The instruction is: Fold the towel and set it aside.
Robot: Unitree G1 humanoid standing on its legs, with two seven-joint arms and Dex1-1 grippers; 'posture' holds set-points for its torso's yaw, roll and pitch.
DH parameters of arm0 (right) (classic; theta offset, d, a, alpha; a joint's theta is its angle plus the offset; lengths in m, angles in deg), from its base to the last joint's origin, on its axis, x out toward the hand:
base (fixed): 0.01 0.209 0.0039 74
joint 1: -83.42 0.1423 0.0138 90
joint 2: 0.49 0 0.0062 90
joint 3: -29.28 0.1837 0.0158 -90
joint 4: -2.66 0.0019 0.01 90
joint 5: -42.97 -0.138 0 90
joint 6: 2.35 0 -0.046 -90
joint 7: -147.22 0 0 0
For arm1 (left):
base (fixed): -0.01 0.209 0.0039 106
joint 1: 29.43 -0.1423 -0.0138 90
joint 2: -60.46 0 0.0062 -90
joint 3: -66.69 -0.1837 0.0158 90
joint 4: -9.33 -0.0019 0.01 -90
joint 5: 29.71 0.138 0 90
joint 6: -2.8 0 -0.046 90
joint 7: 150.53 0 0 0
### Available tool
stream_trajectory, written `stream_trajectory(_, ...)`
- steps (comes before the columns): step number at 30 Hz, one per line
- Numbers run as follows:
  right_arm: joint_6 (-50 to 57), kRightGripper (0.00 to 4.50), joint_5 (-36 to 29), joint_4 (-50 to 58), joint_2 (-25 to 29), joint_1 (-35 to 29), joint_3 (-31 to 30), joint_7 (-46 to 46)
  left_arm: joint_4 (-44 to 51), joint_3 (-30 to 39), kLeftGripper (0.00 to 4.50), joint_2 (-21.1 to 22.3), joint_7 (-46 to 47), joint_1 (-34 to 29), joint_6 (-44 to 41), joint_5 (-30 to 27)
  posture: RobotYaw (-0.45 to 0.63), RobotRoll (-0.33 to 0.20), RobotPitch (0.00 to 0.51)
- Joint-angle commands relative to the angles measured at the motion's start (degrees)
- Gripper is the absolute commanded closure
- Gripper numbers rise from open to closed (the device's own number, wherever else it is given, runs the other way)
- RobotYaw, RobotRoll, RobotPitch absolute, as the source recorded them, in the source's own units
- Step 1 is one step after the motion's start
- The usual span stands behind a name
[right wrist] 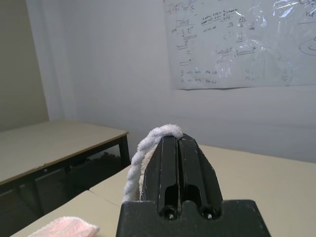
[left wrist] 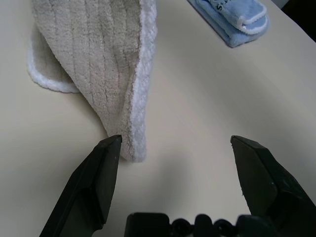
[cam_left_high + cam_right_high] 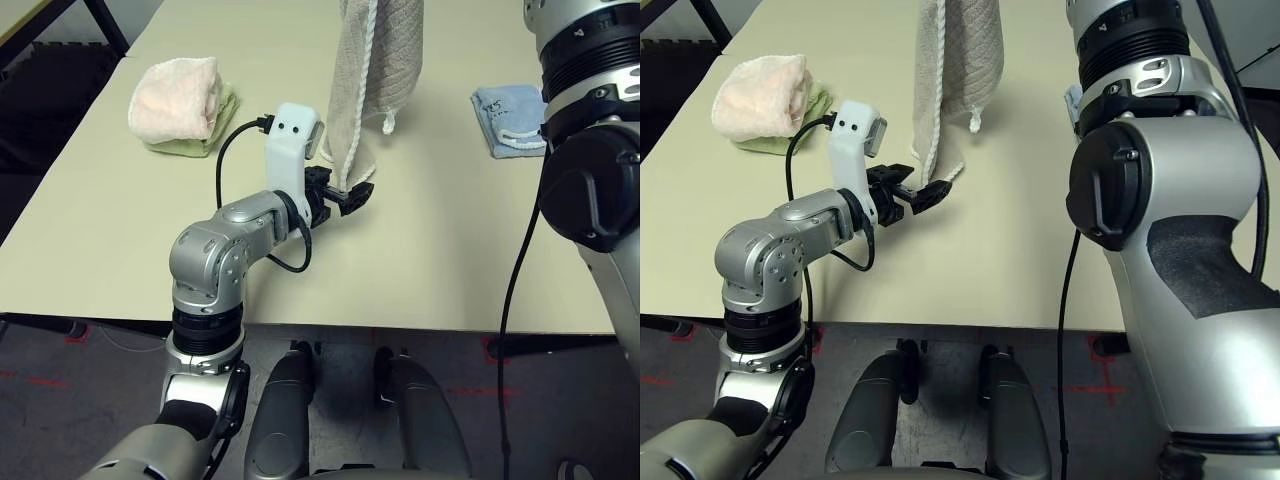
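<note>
We look down over a pale beige surface (image 3: 430, 260). The towel (image 3: 368, 80) hangs in the air above its middle, a tan terry strip with white stitched edging, its lower corner drooping down towards the surface. In the right wrist view our right tool (image 1: 177, 143) has its two black fingers pressed tight together, with the towel's white edge pinched against them and curling over their tips. Our left tool (image 2: 175, 148) is low near the surface with its fingers spread wide and the hanging corner of the towel between them, just beside one fingertip (image 2: 109, 148) (we cannot tell whether they touch). To our left on the surface rests a pink folded towel (image 3: 177, 95) on top of something green (image 3: 222, 118). To our right lies a small light-blue folded towel (image 3: 508, 118), well apart from the hanging one.
</note>
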Motion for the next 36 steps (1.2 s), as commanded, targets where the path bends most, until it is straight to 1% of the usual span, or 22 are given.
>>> stream_trajectory(1,-0.8,4.50,0.0,0.4,0.2,0.8,0.0,-0.1,-0.6,1.6,0.02,-1.4,2.0,-1.4,-1.5,-0.2,0.05,0.000,0.243)
stream_trajectory(3,-0.7,4.50,-0.1,0.5,0.2,0.9,0.1,0.0,-2.0,2.1,0.02,-1.8,3.0,-1.9,-0.8,0.3,0.05,0.000,0.242)
stream_trajectory(7,-0.6,4.50,-0.2,0.7,0.2,1.1,0.2,0.1,-4.6,1.1,0.02,-1.3,4.0,-2.2,1.8,1.2,0.05,0.000,0.242)
stream_trajectory(14,-0.3,4.50,-0.3,0.9,0.2,1.0,0.2,0.2,-6.9,0.8,0.02,-2.6,6.0,-2.0,3.9,1.2,0.04,0.000,0.255)
stream_trajectory(15,-0.3,4.50,-0.2,0.9,0.2,0.9,0.2,0.2,-7.1,0.9,0.39,-2.8,6.2,-1.9,4.0,1.1,0.04,0.000,0.256)
stream_trajectory(16,-0.3,4.50,-0.3,0.9,0.2,0.8,0.2,0.2,-7.3,0.9,0.62,-3.0,6.3,-1.8,4.0,0.9,0.04,0.000,0.258)
stream_trajectory(18,-0.2,4.50,-0.3,1.0,0.2,0.8,0.2,0.2,-8.0,0.8,1.29,-3.2,6.7,-1.9,4.4,1.0,0.04,0.000,0.258)
stream_trajectory(19,-0.2,4.50,-0.3,1.0,0.2,0.8,0.2,0.3,-8.4,0.4,1.76,-2.9,6.8,-1.9,5.1,1.4,0.04,0.000,0.258)
stream_trajectory(20,-0.1,4.50,-0.3,1.1,0.2,0.7,0.2,0.3,-8.8,0.5,2.11,-3.1,7.2,-1.9,5.6,1.6,0.04,0.000,0.258)
stream_trajectory(25,0.1,4.50,-0.4,1.2,0.2,0.5,0.2,0.4,-11.3,0.2,4.17,-3.5,8.8,-1.3,8.1,2.6,0.03,0.000,0.259)
stream_trajectory(26,0.2,4.50,-0.4,1.3,0.3,0.5,0.2,0.4,-12.0,0.2,4.48,-3.5,9.2,-1.4,8.8,2.9,0.03,0.000,0.260)
stream_trajectory(29,0.4,4.50,-0.4,1.6,0.4,0.3,0.2,0.4,-13.2,0.1,4.48,-3.5,10.2,-1.6,10.7,3.9,0.03,0.000,0.260)
stream_trajectory(33,1.0,4.50,-0.3,2.3,0.8,-0.6,0.1,0.3,-12.9,-0.4,4.48,-0.9,10.4,-2.2,13.3,5.7,0.02,0.000,0.262)
stream_trajectory(35,1.5,4.50,-0.1,3.0,1.5,-1.8,0.0,0.2,-10.8,-0.4,4.48,2.9,8.4,-2.9,13.3,5.5,0.01,0.000,0.263)
stream_trajectory(36,1.9,4.50,-0.2,3.6,2.1,-2.8,0.2,0.1,-9.3,-0.1,4.48,6.1,6.8,-3.4,12.9,5.2,0.01,0.000,0.264)
